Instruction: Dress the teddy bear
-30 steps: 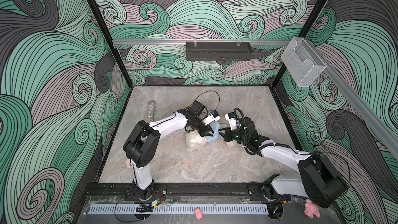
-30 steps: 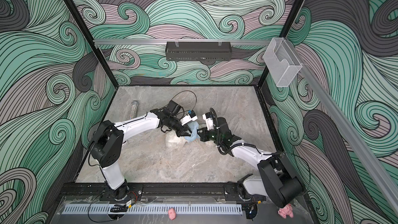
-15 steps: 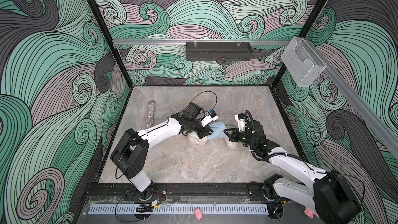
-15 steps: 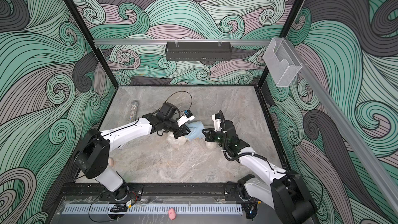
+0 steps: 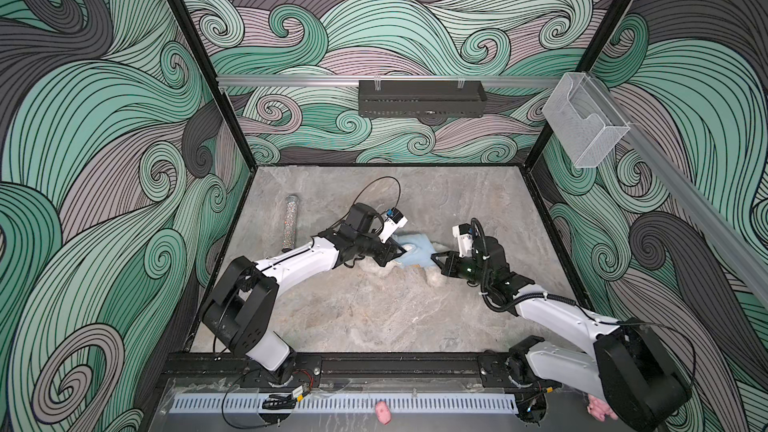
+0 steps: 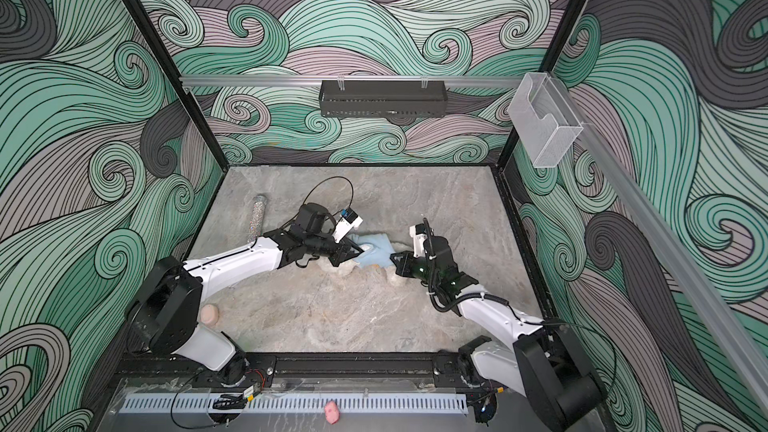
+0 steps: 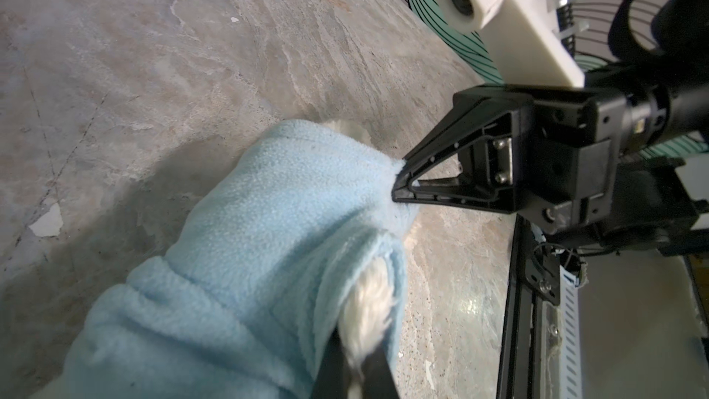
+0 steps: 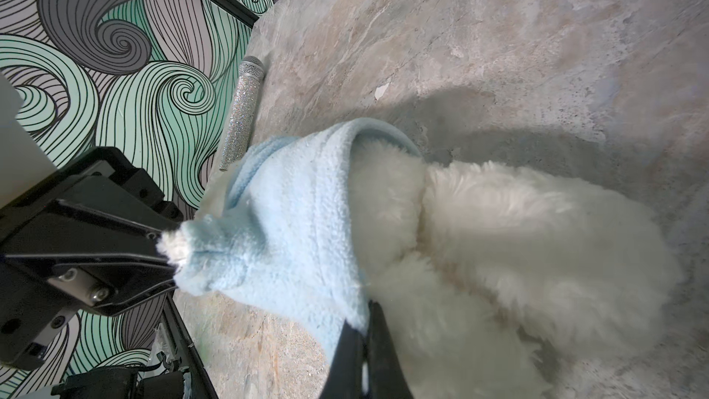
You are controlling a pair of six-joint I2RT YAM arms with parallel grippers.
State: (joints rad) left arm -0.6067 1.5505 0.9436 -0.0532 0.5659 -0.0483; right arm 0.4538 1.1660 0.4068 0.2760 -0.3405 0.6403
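- On the ledge in front of the rail, a pink toy (image 5: 383,412) lies near the middle. A second toy (image 5: 598,411) peeks out by the right arm's base.
- At mid-table (image 5: 374,317), the white bear (image 8: 518,232) lies on the stone-look top between the two arms. A pale blue fleece (image 5: 417,249) wraps its upper part, with bare fur spilling out below the hem.
- The left gripper (image 5: 401,249) reaches in from the left. In the right wrist view its jaws are clamped on a tuft of the bear's white fur poking out of a sleeve end.
- The right gripper (image 5: 434,257) faces it, jaws pinched tight on the edge of the fleece and drawing the cloth to a point.
- The two gripper tips sit near each other in both top views, with the fleece pulled taut between them.
- Farther back on the left, a glittery microphone (image 5: 291,224) lies near the wall, well apart from the bear.
- On the back wall a black box (image 5: 422,98) hangs from a rail, and a clear bin (image 5: 586,122) is fixed to the right wall.
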